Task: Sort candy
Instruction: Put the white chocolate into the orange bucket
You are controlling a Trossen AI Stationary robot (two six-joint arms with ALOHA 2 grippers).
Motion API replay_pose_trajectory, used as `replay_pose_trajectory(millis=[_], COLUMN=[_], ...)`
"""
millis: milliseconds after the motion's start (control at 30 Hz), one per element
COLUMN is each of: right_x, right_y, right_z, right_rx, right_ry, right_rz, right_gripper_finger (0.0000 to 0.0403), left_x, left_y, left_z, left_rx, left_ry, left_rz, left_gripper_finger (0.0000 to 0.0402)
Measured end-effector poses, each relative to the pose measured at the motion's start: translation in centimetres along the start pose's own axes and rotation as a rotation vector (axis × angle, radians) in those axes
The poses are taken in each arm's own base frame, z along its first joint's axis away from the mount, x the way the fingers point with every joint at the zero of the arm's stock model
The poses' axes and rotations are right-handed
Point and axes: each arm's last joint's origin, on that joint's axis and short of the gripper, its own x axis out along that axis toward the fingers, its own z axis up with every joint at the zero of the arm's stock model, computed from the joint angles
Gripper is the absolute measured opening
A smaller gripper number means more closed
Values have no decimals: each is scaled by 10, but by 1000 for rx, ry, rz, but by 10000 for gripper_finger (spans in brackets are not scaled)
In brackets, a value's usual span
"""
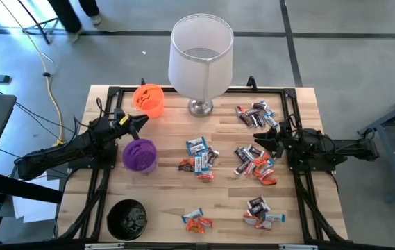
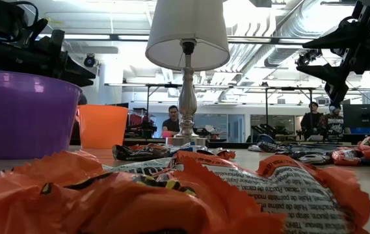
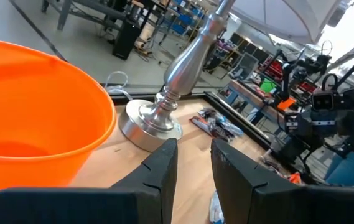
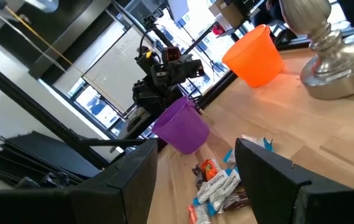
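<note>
No candy (image 1: 200, 158) is seen inside the orange cup (image 1: 148, 98). Shiny wrapped pieces are scattered across the desk (image 1: 169, 201). Both the left end effector (image 1: 139, 122) and the right end effector (image 1: 261, 141) are held apart, empty.

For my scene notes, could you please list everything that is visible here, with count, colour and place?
small wrapped candy: many pieces; orange-red, dark brown, silver-white-blue; loose clusters over the table's middle and right half
orange plastic cup: one; orange; back left, beside the lamp
purple plastic cup: one; purple; left of centre
black plastic cup: one; black; front left corner
table lamp: one; white shade, silver metal base; back centre
wooden table: one; light wood with black frame
people: at least two; far in the room behind
left gripper: dark; raised between the orange and purple cups, fingers slightly apart, nothing held
right gripper: dark; raised over the right-hand candy, open, nothing held
</note>
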Motion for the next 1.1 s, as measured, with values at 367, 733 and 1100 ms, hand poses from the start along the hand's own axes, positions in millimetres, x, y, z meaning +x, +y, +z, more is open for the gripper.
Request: replay_pose_trajectory(millis=[367, 733, 1100], right_x=[0, 0, 0], right_y=[0, -1, -1], right_z=[0, 2, 2], right_rx=[-35, -6, 173], right_ry=[-8, -40, -67], right_rz=[-9, -32, -48], right_gripper_finger=[211, 211, 211], left_x=[0, 0, 0], left_y=[1, 1, 1], left_z=[0, 0, 1], left_rx=[3, 10, 10], left_ry=[-12, -13, -30], left_rz=[20, 24, 53], left_gripper_finger=[85, 85, 85])
